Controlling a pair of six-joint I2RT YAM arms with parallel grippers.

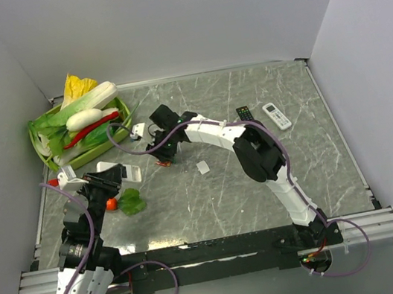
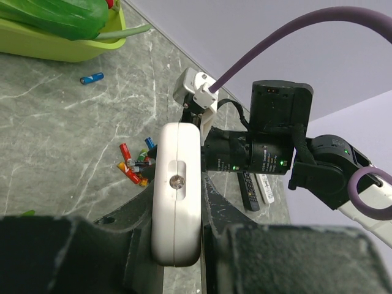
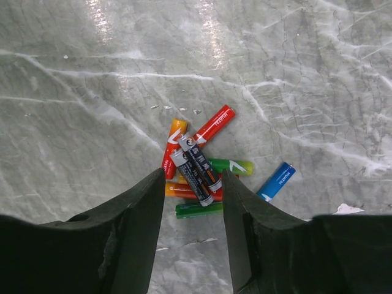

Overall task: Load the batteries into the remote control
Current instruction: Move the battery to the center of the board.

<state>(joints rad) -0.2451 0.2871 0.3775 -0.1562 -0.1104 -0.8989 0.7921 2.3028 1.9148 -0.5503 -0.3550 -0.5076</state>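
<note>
battery pick-up: left claw (image 2: 177,245) grips the remote control (image 2: 176,184); right claw (image 3: 191,184) hangs open over the batteries (image 3: 205,131), next needing to pinch just one.

white right arm (image 1: 213,133) with black joints, thick purple cables (image 2: 294,29), matte black fingers (image 3: 138,226), tiny green lights (image 2: 283,162)

Bright, even light from overhead on my top feed, everything sharp, only faint soft shadows on the table (image 1: 214,204). On the right wrist camera I'm seeing two white glare streaks across its surface at the top edge, and my fingers (image 3: 131,245) are dark, blurry masses up close. Left wrist is similar: the near foreground is murky and out of focus, the background crisp.
</note>
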